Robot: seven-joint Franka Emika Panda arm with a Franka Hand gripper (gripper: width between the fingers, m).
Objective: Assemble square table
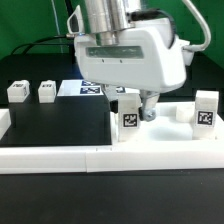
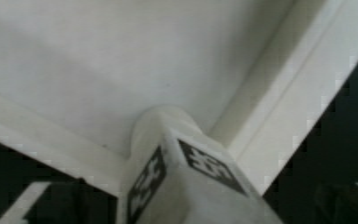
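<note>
A black table surface (image 1: 55, 125) fills the exterior view's left; long white border bars (image 1: 50, 158) edge its near side; the marker board (image 1: 92, 89) lies flat at the back; a green backdrop (image 1: 30, 30) stands behind.

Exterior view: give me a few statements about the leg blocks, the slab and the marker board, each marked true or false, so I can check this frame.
1. Two leg blocks sit on the black table at the exterior view's left. True.
2. A tagged leg block stands upright on the white slab, close to the gripper. True.
3. All four leg blocks are on the slab. False: only two stand on it, the second one at the exterior view's right.
4. The marker board rests on top of the slab. False: it lies flat on the black table, farther back.
</note>
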